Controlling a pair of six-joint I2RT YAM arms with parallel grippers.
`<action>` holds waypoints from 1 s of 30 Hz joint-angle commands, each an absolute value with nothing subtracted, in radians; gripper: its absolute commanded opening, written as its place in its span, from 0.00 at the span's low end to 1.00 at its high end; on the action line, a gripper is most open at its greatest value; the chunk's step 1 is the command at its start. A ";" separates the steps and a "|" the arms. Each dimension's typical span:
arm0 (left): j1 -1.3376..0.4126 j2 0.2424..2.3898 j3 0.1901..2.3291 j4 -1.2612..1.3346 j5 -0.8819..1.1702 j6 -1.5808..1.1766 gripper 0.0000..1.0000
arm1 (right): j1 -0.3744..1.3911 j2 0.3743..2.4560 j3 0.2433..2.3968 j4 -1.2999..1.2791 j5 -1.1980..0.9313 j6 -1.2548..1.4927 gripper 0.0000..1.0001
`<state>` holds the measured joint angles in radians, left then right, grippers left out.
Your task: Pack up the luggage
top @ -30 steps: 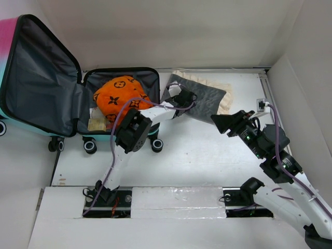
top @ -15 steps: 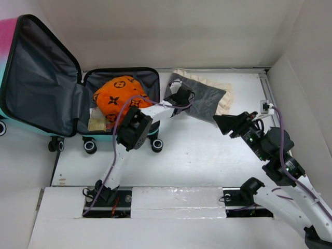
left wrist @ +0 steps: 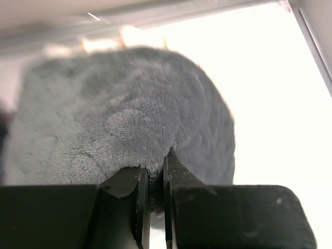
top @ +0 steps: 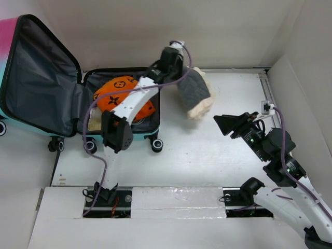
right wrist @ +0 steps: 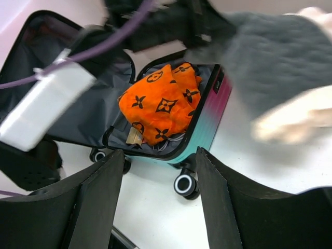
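Note:
The luggage (top: 147,134) lies open at the left, its dark grey lid (top: 41,78) leaning back. In its base sits an orange cloth (top: 122,91) printed with black motifs. My left gripper (top: 179,72) is raised just right of the suitcase's back corner. It is shut on a fold of a grey fleece cloth (top: 193,92) with a cream underside, which hangs off the table. In the left wrist view the fingertips pinch the grey fleece (left wrist: 124,114) at the left gripper (left wrist: 155,176). My right gripper (top: 219,124) stands open and holds nothing, right of the hanging cloth, and faces the luggage (right wrist: 207,119).
A tan flat item (top: 96,124) lies in the suitcase base beside the orange cloth (right wrist: 161,101). Black wheels (top: 155,145) stick out at its near side. White walls close the back and right.
My left gripper shut on the grey cloth and lifted it off the table, up and toward the back. The right arm barely moved.

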<state>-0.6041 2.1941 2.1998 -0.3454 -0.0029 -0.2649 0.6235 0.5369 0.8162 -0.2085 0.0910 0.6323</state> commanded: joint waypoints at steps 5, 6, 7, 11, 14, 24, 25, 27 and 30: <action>-0.349 1.841 1.964 -0.413 0.026 -0.106 0.00 | 0.632 0.494 0.816 -0.160 0.051 0.621 0.63; -0.275 1.775 1.912 -0.393 0.050 -0.120 0.00 | 0.632 0.494 0.816 -0.160 0.051 0.621 0.63; -0.237 1.743 1.860 -0.347 0.076 -0.132 0.00 | 0.632 0.485 0.816 -0.160 0.042 0.621 0.63; -0.049 1.632 1.625 -0.241 0.185 -0.199 0.00 | 0.632 0.476 0.816 -0.160 0.041 0.612 0.63; 0.076 1.620 1.508 -0.203 0.268 -0.253 0.00 | 0.632 0.466 0.807 -0.160 0.032 0.612 0.63; 0.216 1.468 1.224 -0.196 0.091 -0.337 0.00 | 0.632 0.466 0.807 -0.150 0.002 0.612 0.63; 0.216 1.468 1.215 -0.216 0.075 -0.337 0.00 | 0.632 0.466 0.807 -0.150 0.002 0.612 0.63; 0.216 1.459 1.190 -0.230 0.051 -0.337 0.00 | 0.632 0.476 0.807 -0.141 -0.011 0.612 0.63; 0.216 1.448 1.169 -0.251 0.031 -0.337 0.07 | 0.632 0.495 0.798 -0.141 -0.011 0.612 0.63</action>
<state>0.2047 1.4754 1.1980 -0.2001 0.1047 -0.3355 0.6235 0.4793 0.8028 -0.2008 0.0128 0.6243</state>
